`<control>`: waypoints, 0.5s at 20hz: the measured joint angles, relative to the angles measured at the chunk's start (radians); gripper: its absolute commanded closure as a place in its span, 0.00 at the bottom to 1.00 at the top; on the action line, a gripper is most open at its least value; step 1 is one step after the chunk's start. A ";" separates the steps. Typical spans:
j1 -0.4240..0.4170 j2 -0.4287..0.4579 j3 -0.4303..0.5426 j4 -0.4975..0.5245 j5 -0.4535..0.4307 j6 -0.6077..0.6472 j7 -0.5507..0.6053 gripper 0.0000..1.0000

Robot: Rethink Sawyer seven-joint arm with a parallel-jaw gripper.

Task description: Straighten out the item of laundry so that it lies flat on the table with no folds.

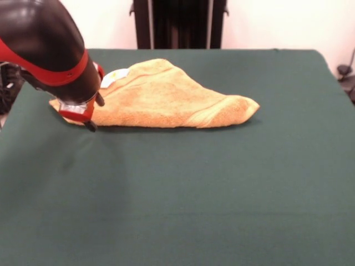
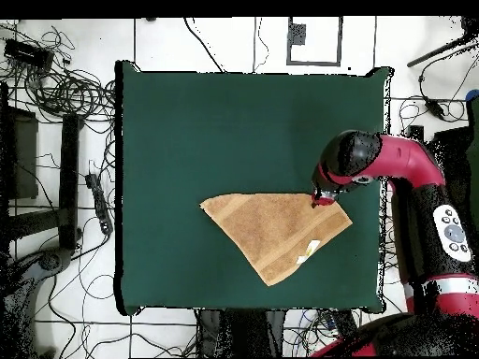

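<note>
Item: orange-tan terry towel [image 1: 166, 97], folded over into a rough triangle, lying toward the far middle of the green felt table [image 1: 183, 194]. A woven border band shows along one edge, and a white tag [image 1: 113, 76] peeks out near the gripper.

Risk, as you should judge it: if only the top layer is caught, a pull would open the fold rather than drag the whole towel across the felt. If both layers are caught, the fold would travel with the corner and stay shut. A pull toward the table's nearby edge could carry the cloth over it.

Gripper [image 1: 89, 117]: down at the towel's corner, tips at or touching the cloth. You cannot tell from either view how far apart the tips stand, nor whether cloth is pinched.
</note>
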 measured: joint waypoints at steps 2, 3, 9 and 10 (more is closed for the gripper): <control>-0.012 0.004 0.000 0.002 0.000 0.000 0.000 0.00; -0.018 0.008 0.000 0.002 0.000 0.000 0.000 0.00; -0.027 0.030 0.000 0.002 0.000 0.000 0.000 0.00; -0.026 0.034 0.000 0.002 -0.001 0.000 0.000 0.00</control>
